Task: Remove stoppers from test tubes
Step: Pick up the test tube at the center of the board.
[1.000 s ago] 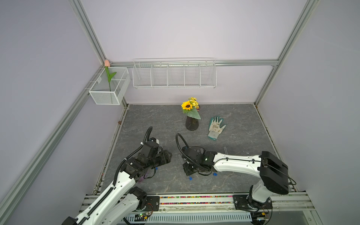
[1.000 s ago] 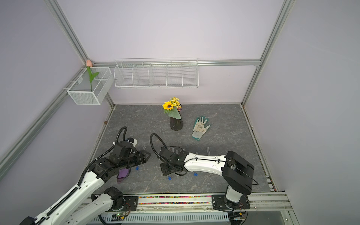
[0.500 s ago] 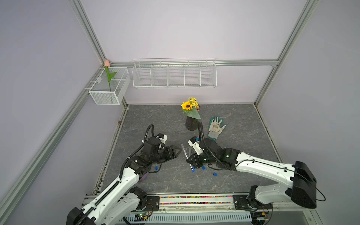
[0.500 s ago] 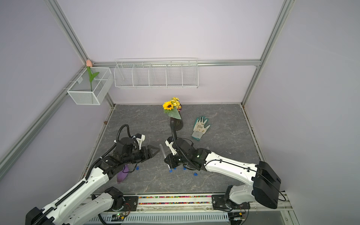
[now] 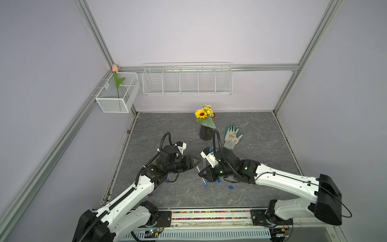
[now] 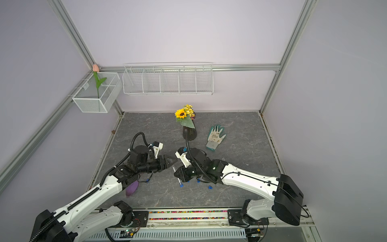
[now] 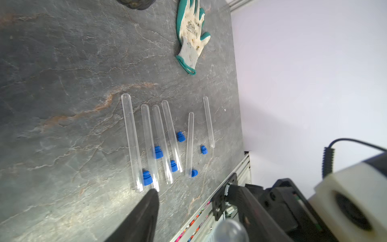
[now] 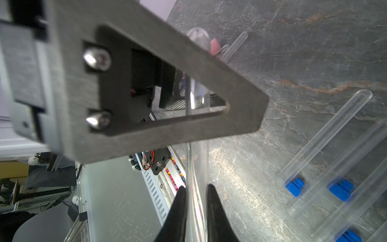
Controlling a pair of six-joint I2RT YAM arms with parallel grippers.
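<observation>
Right gripper point(image 8: 196, 201) pinched tight on a clear test tube point(image 8: 196, 163), apparently lifted clear of the table. The tube's rounded end point(image 7: 228, 230) poked past the left gripper point(image 5: 194, 162), with one left finger point(image 8: 146, 134) crossing in front of it. Couldn't tell how wide those jaws stood, or whether they touched the tube. Its stopper end was in view below the right gripper. Six more test tubes point(image 7: 130, 136) lay in a row on the slate table point(image 7: 52, 83), blue stoppers point(image 7: 158, 152) among them.

Risk: left jaws closing off-centre could lever the slick tube out of the right's pinch. It would drop onto the row and scatter the stoppers.
</observation>
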